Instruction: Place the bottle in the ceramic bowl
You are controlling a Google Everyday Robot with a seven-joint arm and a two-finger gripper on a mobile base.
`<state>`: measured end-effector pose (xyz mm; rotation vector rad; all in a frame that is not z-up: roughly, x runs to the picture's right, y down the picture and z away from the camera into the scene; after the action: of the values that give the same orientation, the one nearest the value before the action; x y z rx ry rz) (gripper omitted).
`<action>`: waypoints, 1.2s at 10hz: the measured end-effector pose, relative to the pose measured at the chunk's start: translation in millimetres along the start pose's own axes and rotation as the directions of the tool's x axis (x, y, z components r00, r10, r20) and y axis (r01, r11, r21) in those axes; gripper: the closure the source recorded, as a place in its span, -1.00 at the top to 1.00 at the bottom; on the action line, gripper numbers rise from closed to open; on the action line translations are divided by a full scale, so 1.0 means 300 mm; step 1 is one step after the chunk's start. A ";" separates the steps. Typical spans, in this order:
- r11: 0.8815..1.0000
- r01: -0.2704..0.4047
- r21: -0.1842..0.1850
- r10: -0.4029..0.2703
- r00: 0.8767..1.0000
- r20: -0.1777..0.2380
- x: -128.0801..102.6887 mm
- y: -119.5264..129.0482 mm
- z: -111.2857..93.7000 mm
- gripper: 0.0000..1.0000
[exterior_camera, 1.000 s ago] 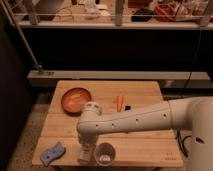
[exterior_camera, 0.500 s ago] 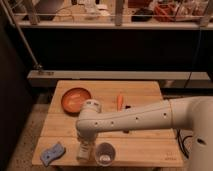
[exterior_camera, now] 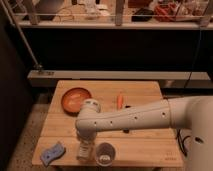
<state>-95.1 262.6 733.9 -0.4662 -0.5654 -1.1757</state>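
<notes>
Front left on the wooden table (exterior_camera: 150, 146): a blue sponge (exterior_camera: 52, 153). Behind it, the ceramic bowl (exterior_camera: 76, 99). Then the gripper (exterior_camera: 86, 146), pointing down at the bottle (exterior_camera: 84, 154) near the front edge, open or closed impossible to tell. Just right, a clear cup (exterior_camera: 104, 153).

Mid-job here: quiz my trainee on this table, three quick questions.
1. True or false: the bottle lies in the ceramic bowl.
2. The gripper hangs: A) over the bowl; B) at the near edge of the table, between the blue sponge and the clear cup; C) beyond the far edge.
3. Fill in: seen from the camera, the carrot lies to the ___ of the bowl.
Key: 1 false; 2 B; 3 right.
</notes>
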 end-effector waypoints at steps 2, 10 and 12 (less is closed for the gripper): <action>1.000 0.000 0.005 0.000 1.000 -0.007 0.008 -0.008 -0.008 0.34; 1.000 0.002 0.008 -0.002 1.000 0.027 -0.007 -0.005 0.067 0.60; 1.000 0.007 -0.001 -0.007 0.999 0.041 -0.016 -0.008 0.088 0.60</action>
<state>-103.1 281.6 751.3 -0.4906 -0.6023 -1.1754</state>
